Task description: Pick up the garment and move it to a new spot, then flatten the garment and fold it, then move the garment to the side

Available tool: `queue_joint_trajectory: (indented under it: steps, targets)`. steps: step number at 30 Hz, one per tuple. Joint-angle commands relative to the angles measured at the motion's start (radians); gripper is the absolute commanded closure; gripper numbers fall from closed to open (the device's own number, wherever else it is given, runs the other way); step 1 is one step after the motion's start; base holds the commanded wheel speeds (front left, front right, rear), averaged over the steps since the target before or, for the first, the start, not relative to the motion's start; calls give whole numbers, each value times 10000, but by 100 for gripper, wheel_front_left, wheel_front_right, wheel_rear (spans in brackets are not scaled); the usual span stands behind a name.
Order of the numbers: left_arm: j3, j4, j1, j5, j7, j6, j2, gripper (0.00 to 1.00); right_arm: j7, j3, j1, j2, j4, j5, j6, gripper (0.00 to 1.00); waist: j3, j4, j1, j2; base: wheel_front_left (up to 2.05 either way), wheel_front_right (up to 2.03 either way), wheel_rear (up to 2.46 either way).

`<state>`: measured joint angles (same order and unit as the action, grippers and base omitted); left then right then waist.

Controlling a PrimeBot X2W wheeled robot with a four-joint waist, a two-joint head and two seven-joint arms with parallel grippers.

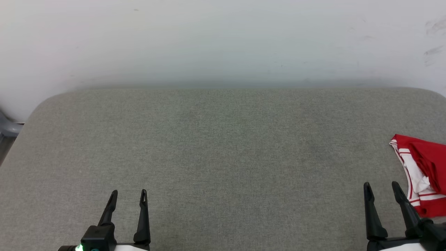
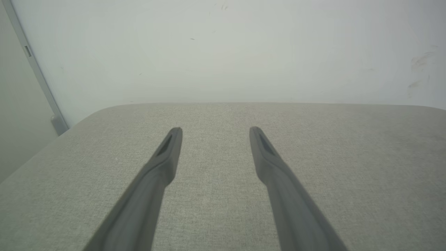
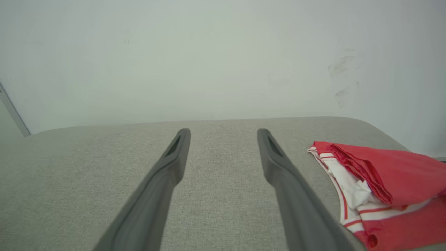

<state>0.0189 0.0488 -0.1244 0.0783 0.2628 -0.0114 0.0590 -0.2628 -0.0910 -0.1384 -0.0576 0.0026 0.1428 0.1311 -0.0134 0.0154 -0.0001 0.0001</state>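
Note:
The garment is a red jersey with white sleeve cloth and red-white striped trim, lying folded in a bundle at the far right of the grey table; part of it runs past the picture's right edge. The right wrist view has the garment just right of my fingers. My right gripper is open at the lower right, its fingertips just left of the jersey and clear of it. At the lower left my left gripper is open over bare cloth, nothing between its fingers.
A white wall rises right behind the table's far edge. The table's rounded corners show at the back left and back right. A grey metal piece stands off the table's left edge.

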Motion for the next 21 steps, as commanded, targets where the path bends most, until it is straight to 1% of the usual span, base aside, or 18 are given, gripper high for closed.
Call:
queue_joint_trajectory:
  steps: [1,7,8,12,15,16,17,18,21]
  targets:
    - [-34,-13,-106,-5,25,33,-3,0,-21,-29,-183,70,-17,-5,-9,0,5,-4,1,-1,0,0,0]
    - [-48,33,-100,-38,25,107,-14,0,-20,-37,-249,92,10,-41,-9,0,42,-7,1,-1,0,0,0]
    - [-18,38,-4,-26,0,67,-15,100,0,-18,-148,36,18,-18,0,100,43,-7,1,-1,0,0,0]
    - [26,436,-90,2,-57,76,-54,100,14,34,-173,40,400,17,0,100,43,-8,2,-1,0,0,0]
    - [-41,554,12,574,-213,127,-58,100,122,57,-96,30,475,592,0,100,46,-10,2,-1,0,0,0]
    - [-41,554,12,574,-213,127,-58,100,122,57,-96,30,475,592,0,100,46,-10,2,-1,0,0,0]
    - [-83,597,85,1000,-320,165,-59,100,213,69,-21,11,529,1022,0,100,48,-13,2,-1,0,0,0]
    - [-83,597,85,1000,-320,165,-59,100,213,69,-21,11,529,1022,0,100,48,-13,2,-1,0,0,0]
    - [-138,650,183,1612,-468,219,-60,100,343,86,95,-14,613,1636,0,100,51,-16,2,-1,0,0,0]
